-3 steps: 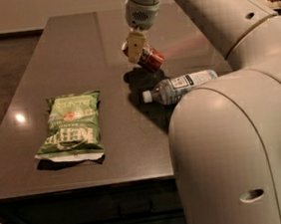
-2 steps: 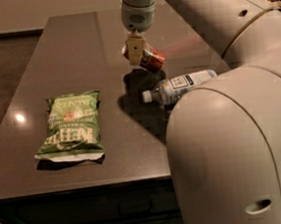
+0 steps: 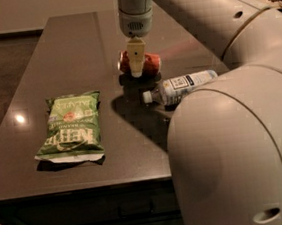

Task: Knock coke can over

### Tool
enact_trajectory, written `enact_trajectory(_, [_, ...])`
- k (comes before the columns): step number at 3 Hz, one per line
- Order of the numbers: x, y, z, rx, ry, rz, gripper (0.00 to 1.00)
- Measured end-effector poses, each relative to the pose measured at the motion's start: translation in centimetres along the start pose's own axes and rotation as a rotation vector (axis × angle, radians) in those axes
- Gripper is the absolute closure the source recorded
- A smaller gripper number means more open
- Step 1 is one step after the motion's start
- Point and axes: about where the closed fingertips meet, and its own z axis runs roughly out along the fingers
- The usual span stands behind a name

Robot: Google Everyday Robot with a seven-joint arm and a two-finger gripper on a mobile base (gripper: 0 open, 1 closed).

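A: What fills most of the view?

B: The robot's pale arm. Its bulky near segment blocks the right side, and the rest reaches up and leftward over the bench.

A: And the bench itself?

B: It is a dark, glossy slab that runs away from the camera.

A: What lies on it?

B: A green chip bag lies flat near the front left, well apart from everything else. A clear plastic bottle with a white label lies on its side towards the right. Its cap points left and its far end shows just above the arm.

A: Where is the coke can?

B: It is just beyond the bottle, near it but not touching. It is tipped sideways with its length running left to right, low over a dark shadow.

A: And the gripper?

B: It hangs straight down from the wrist, across the front of the can's middle. Whether it is clamped on the can or only standing against it cannot be told.
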Motion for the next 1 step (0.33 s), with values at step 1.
enact_trajectory(1, [-0.03,-0.04,0.03,0.001,-0.001,0.000,0.00])
